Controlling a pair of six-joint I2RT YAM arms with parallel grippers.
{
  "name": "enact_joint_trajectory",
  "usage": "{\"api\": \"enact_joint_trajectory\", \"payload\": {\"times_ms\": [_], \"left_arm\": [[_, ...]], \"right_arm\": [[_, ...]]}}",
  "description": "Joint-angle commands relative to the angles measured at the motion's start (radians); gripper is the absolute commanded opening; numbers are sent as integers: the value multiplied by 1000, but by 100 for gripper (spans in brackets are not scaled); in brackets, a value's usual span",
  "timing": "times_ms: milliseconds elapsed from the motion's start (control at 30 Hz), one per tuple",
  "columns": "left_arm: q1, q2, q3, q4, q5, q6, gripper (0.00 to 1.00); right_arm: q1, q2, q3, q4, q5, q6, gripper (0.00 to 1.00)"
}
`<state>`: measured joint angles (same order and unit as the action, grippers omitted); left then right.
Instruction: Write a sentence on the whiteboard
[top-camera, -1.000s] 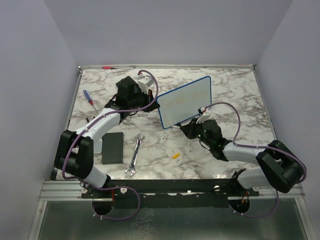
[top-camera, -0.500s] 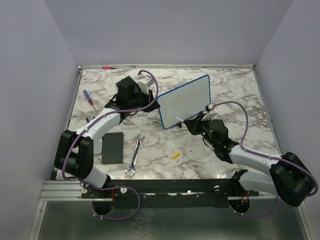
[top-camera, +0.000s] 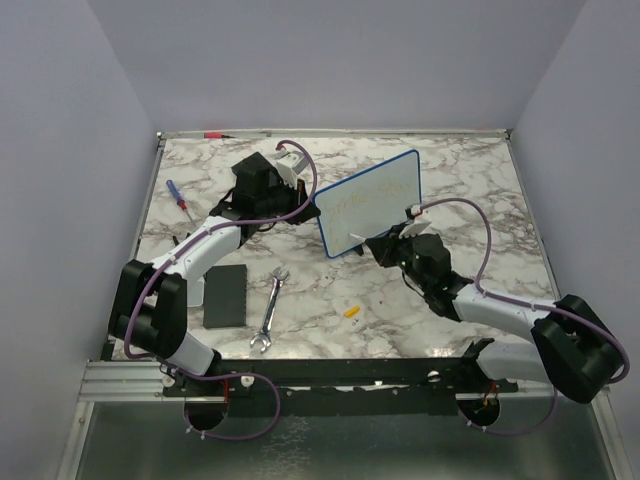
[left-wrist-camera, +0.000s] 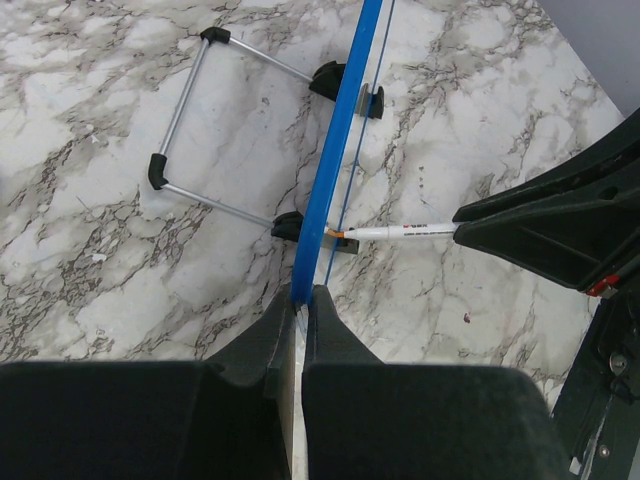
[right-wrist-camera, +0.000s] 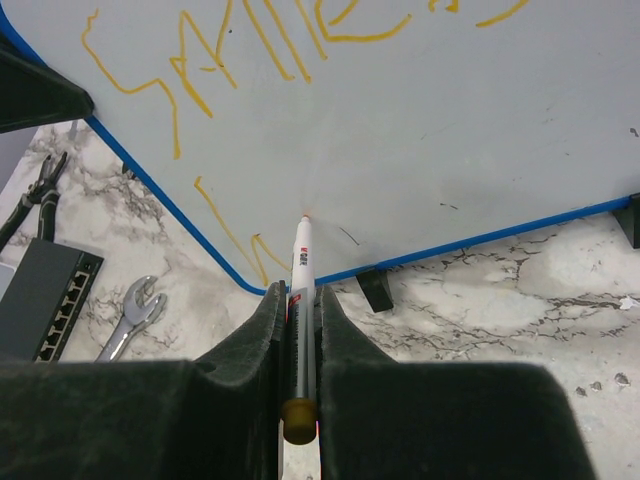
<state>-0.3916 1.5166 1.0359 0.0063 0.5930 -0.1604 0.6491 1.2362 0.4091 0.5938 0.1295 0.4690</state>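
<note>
The whiteboard (top-camera: 370, 212), white with a thin blue frame and black feet, stands tilted near the table's middle. It shows edge-on in the left wrist view (left-wrist-camera: 340, 130). My left gripper (left-wrist-camera: 300, 296) is shut on its left edge. Faint yellow handwriting, the sentence (right-wrist-camera: 250, 50), crosses the board's face (right-wrist-camera: 450, 130). My right gripper (right-wrist-camera: 297, 290) is shut on a white marker (right-wrist-camera: 300, 265); the marker's tip touches the board's lower part. The marker also shows in the left wrist view (left-wrist-camera: 400, 232), its tip against the board.
A wrench (top-camera: 270, 310), a flat black box (top-camera: 225, 295) and a small yellow cap (top-camera: 351, 311) lie in front of the board. A blue-handled screwdriver (top-camera: 176, 194) lies far left. The board's wire stand (left-wrist-camera: 200, 130) rests behind it.
My right arm has shifted while the marker stayed at the board's lower left. The left arm and board have not moved.
</note>
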Motion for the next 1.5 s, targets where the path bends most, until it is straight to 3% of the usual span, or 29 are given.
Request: {"api": "enact_joint_trajectory", "payload": {"times_ms": [0,400,900,1467], "left_arm": [[-14,-3,6,-52,7,0,0],[-15,-4,6,-52,7,2,0],[-15,1,6,-52,5,2,0],[-15,-2,6,-53,5,1,0]], "right_arm": [[1,26,39,22,4,-31,1],[3,93,28,37,-54,-24,1],[3,39,13,-60,146,11,1],[3,17,60,1,64,-23,1]]}}
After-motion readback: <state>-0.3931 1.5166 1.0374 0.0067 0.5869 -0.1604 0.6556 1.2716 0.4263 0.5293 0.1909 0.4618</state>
